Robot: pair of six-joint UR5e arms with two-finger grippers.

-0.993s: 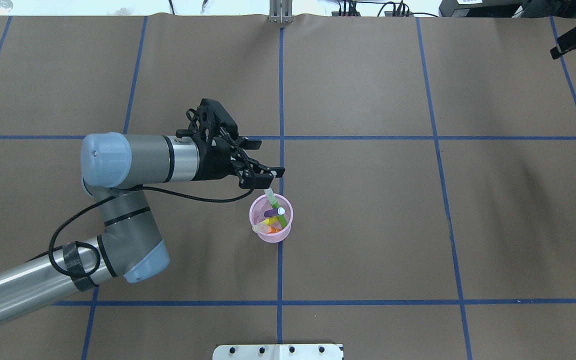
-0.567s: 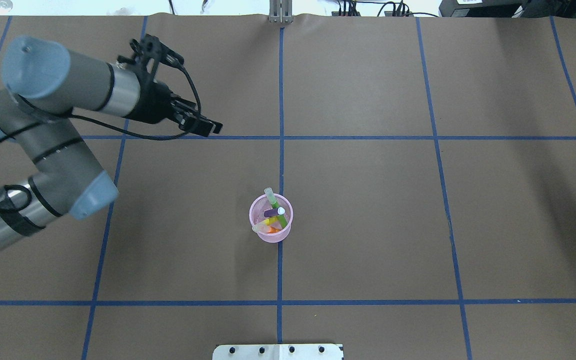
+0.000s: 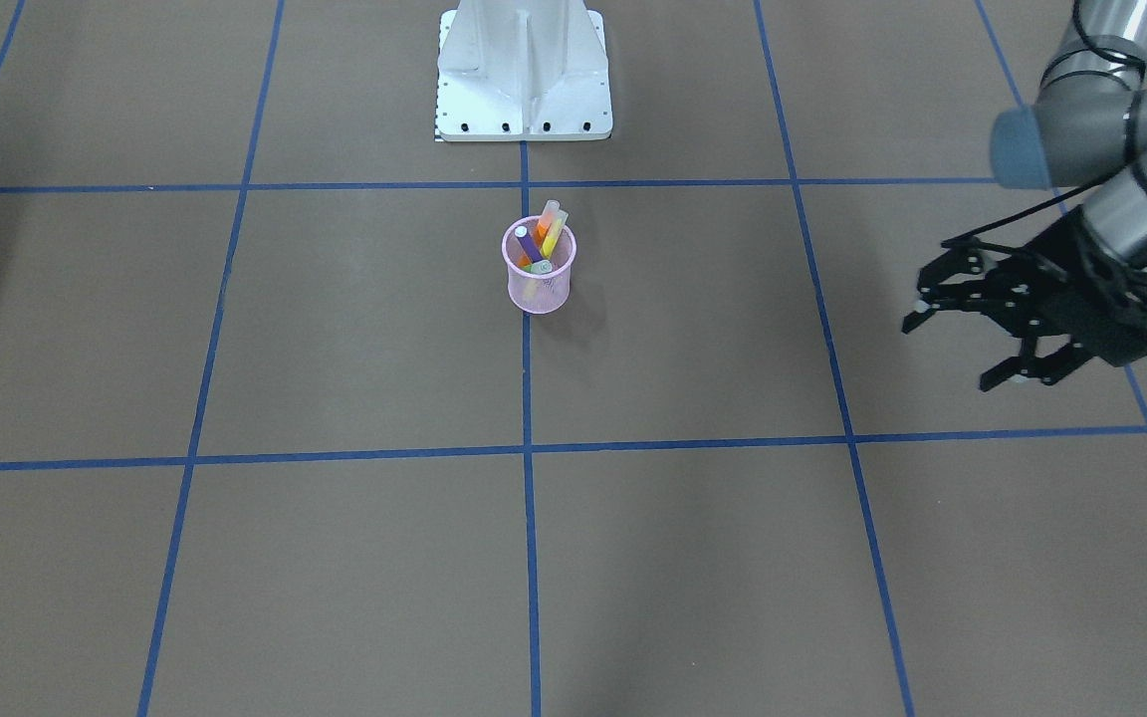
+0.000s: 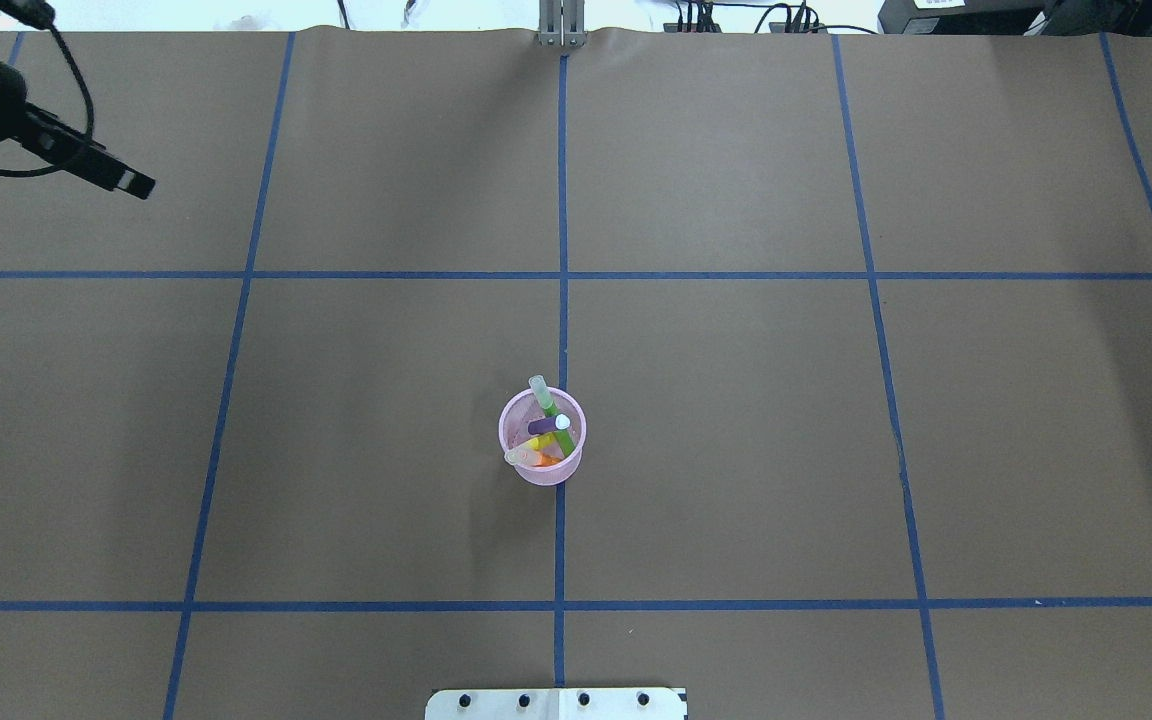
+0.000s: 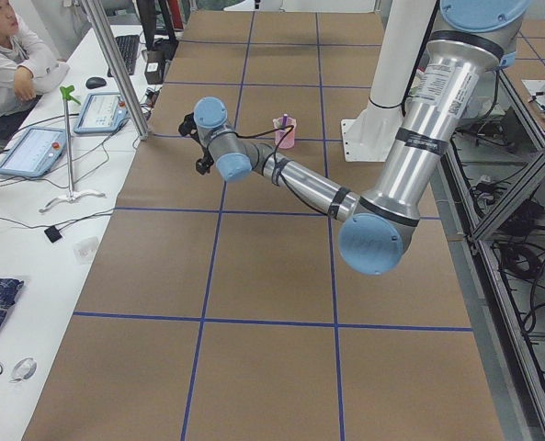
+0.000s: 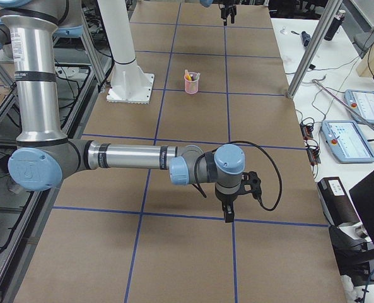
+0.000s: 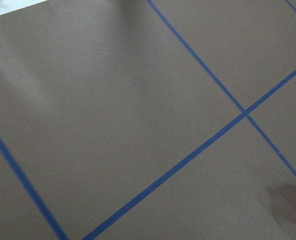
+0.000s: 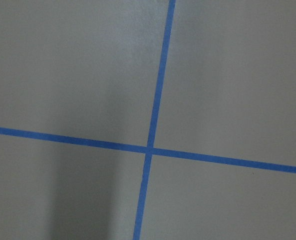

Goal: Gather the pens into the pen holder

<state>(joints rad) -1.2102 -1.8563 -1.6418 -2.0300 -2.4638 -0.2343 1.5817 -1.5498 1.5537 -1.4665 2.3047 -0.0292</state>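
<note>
Two fingers of the left gripper stand spread wide with nothing between them. It hangs above the brown table out at the robot's left side, well apart from the pink mesh cup, which I take as parked out of the way rather than reaching for anything. The right gripper points down at the table's far right end, and its fingers are apart. The cup stands upright on a blue tape line, in front of the white robot base. I count four pens in the one cup: a green pen, a purple pen, a yellow pen and an orange pen. They lean crossed against the rim, pale ends poking above it, since they are longer than the cup is tall. With one of each colour inside, the collecting looks finished to me.
</note>
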